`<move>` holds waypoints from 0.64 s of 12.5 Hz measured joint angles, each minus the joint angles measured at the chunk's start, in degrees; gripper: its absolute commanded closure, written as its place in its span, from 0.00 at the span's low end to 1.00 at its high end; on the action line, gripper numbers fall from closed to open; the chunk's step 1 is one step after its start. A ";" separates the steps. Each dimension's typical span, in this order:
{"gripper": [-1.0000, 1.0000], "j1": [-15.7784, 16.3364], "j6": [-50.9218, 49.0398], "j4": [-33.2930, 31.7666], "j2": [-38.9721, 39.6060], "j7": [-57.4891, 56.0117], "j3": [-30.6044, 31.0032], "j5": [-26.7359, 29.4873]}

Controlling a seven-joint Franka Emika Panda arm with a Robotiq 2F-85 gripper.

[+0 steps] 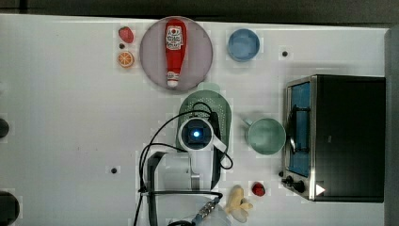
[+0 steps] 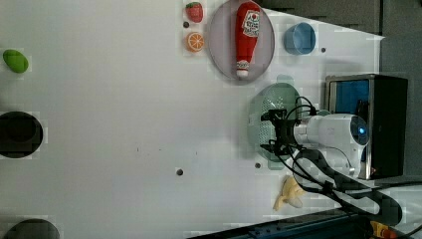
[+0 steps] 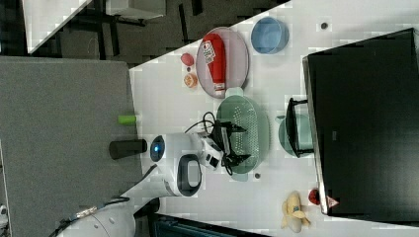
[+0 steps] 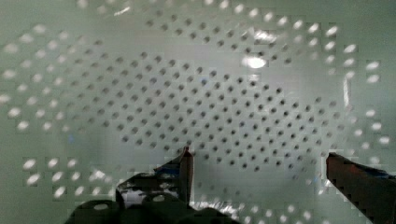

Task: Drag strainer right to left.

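The pale mint-green strainer (image 1: 222, 109) sits near the middle of the white table, its tab handle close to the grey plate. It also appears in the left view (image 2: 276, 98) and the right view (image 3: 253, 123). My gripper (image 2: 266, 131) reaches down into the bowl, seen from the other side too (image 3: 243, 143). In the wrist view the holed floor of the strainer (image 4: 210, 102) lies close below, and my gripper (image 4: 258, 156) is open, with one dark finger on each side and nothing between them. In the top view my wrist covers the strainer's middle.
A green mug (image 1: 266, 136) stands just to the top view's right of the strainer, with a toaster oven (image 1: 348, 136) beyond it. A grey plate (image 1: 153, 54) holds a ketchup bottle (image 1: 175, 49). Around them are a blue bowl (image 1: 243, 44), a banana (image 1: 237, 202) and small toy fruits.
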 measured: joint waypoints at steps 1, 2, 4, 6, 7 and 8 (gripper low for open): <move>0.00 0.08 -0.11 0.00 -0.28 0.45 0.45 -0.47; 0.00 0.66 -0.50 -0.34 -0.28 0.64 0.44 -1.09; 0.00 2.42 -0.22 -0.90 -0.07 3.05 -0.30 -0.52; 0.00 3.68 -0.62 0.11 0.48 6.55 0.56 -0.35; 0.00 4.22 -0.11 0.67 0.87 9.23 1.38 -0.32; 0.00 5.00 0.45 1.34 1.48 11.02 2.15 -0.31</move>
